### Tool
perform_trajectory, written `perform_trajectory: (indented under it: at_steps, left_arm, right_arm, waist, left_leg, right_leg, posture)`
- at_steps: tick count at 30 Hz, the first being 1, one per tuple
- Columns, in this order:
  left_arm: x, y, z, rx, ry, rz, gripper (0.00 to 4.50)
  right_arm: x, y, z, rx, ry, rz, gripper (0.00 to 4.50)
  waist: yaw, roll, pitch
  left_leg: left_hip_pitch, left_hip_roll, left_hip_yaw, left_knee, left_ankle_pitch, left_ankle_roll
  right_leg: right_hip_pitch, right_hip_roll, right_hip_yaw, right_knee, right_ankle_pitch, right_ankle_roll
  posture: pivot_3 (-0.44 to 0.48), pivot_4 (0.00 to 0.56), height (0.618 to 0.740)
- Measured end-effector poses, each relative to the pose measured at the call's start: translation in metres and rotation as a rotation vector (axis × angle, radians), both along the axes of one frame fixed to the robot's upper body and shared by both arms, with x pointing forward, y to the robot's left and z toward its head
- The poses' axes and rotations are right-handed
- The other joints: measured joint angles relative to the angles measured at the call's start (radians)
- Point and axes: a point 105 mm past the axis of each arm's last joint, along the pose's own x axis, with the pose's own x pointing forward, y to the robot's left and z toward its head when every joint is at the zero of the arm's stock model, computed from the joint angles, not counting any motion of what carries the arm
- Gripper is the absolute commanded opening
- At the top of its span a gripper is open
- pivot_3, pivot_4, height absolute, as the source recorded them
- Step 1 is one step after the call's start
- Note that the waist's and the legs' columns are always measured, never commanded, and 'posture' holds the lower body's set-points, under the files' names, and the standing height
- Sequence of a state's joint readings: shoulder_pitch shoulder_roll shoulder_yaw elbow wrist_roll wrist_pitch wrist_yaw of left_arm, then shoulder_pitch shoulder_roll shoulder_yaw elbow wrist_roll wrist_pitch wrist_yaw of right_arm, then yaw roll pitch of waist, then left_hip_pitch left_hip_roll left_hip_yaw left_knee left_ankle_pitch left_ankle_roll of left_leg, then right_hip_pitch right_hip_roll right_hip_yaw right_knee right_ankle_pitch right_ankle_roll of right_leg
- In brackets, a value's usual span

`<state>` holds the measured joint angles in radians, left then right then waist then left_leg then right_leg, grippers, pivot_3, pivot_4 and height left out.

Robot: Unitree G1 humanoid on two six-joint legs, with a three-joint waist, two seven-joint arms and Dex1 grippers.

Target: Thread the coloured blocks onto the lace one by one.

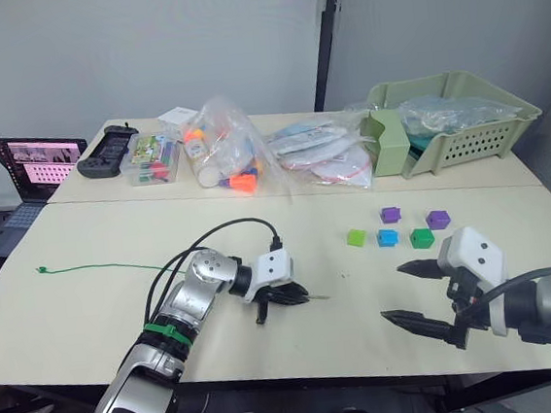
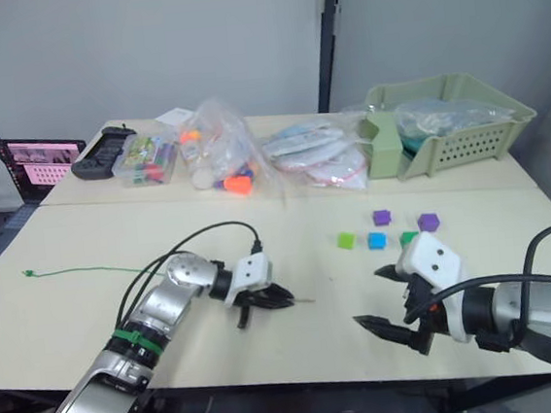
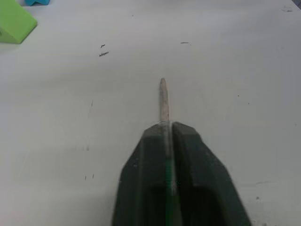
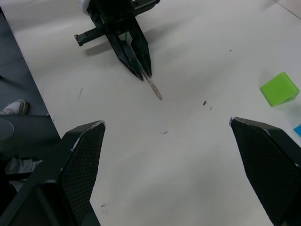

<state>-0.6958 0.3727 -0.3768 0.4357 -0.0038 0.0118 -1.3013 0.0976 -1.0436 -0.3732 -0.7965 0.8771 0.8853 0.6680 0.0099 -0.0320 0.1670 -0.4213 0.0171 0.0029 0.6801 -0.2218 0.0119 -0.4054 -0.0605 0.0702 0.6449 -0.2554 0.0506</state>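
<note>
Near the left edge of the table (image 1: 90, 312) lies the knotted end of the lace (image 1: 96, 268), a thin green cord that runs along the table top toward the middle until it passes behind the left arm's black cables.

The left gripper (image 1: 289, 295) sits low over the middle of the table, toward the front edge. Its jaws are pressed together on the lace close to its stiff greyish tip (image 3: 163, 100), so that only the tip sticks out past the black fingers (image 3: 197, 188) and points toward the right side of the table. A strip of green cord shows in the seam between the closed jaws.

Further right, in the right half of the table, the five blocks rest in a loose cluster, none of them touched by either gripper. The light green block (image 1: 356, 238) is the leftmost, the blue block (image 1: 387, 238) is just beside it, and the dark green block (image 1: 421, 238) is next along. One purple block (image 1: 390, 215) sits behind the blue one, and the other purple block (image 1: 438, 219) sits behind the dark green one.

The right gripper (image 1: 408, 294) is near the front edge on the right, just in front of the blocks. Its jaws are spread wide, they hold nothing, and they face the left gripper.
</note>
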Motion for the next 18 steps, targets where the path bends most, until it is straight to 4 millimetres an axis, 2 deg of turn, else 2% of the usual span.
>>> perform_trajectory:
  at_steps: [9, 13, 18]
  left_arm:
    - [0.0, 0.01, 0.006, -0.017, 0.063, 0.019, 0.05]
    - [-0.001, 0.017, 0.033, -0.071, 0.081, 0.031, 0.05]
    - [-0.003, 0.029, 0.07, -0.1, 0.063, 0.045, 0.05]
  right_arm:
    - [0.0, -0.001, -0.001, -0.009, 0.001, 0.001, 4.5]
    - [0.002, -0.008, -0.004, 0.01, -0.005, -0.039, 4.5]
    - [0.009, -0.034, -0.008, -0.002, -0.032, -0.146, 4.5]
  waist:
    - [-0.005, 0.0, 0.0]
    - [-0.006, 0.0, 0.0]
    - [-0.004, 0.0, 0.0]
  left_leg:
    - [0.0, 0.001, 0.0, 0.0, 0.0, 0.0]
    - [-0.001, 0.0, -0.001, 0.0, 0.0, 0.0]
    - [0.0, 0.0, -0.001, 0.0, 0.0, 0.0]
  right_leg:
    - [-0.001, 0.0, 0.0, 0.0, 0.0, 0.0]
    - [-0.001, 0.0, -0.001, 0.0, 0.0, 0.0]
    - [0.0, 0.0, -0.001, 0.0, 0.0, 0.0]
  posture:
    - [0.0, 0.15, 0.737]
    - [0.0, 0.15, 0.737]
    - [0.0, 0.15, 0.737]
